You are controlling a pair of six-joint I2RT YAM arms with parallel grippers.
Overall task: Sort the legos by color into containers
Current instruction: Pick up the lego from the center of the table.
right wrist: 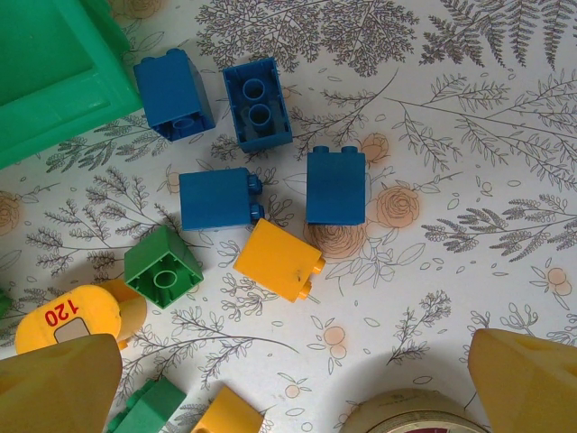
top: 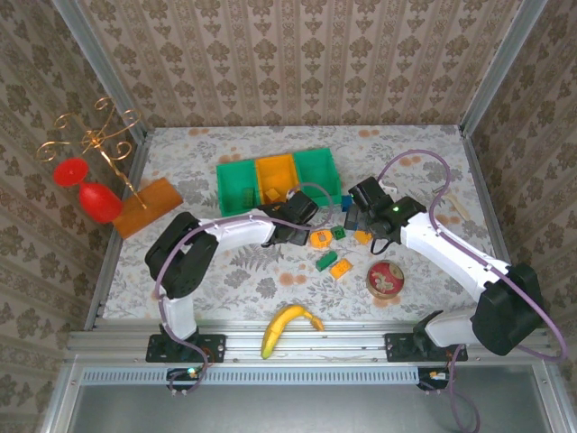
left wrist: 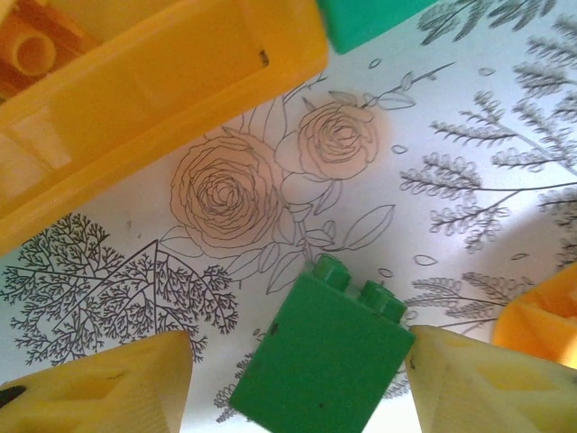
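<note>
Left gripper (left wrist: 299, 356) stands part-open astride a green lego (left wrist: 325, 370), just near of the orange bin (left wrist: 180, 81). Brick's long axis runs between the fingers, studs far; gap on one side, not clamped. Right gripper (right wrist: 288, 352) spread wide, empty, above blue legos (right wrist: 335, 185)

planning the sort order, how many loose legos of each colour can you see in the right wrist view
blue legos: 4
green legos: 2, one cut off at the bottom edge
orange-yellow legos: 3, counting the rounded one marked 120
total: 9
</note>
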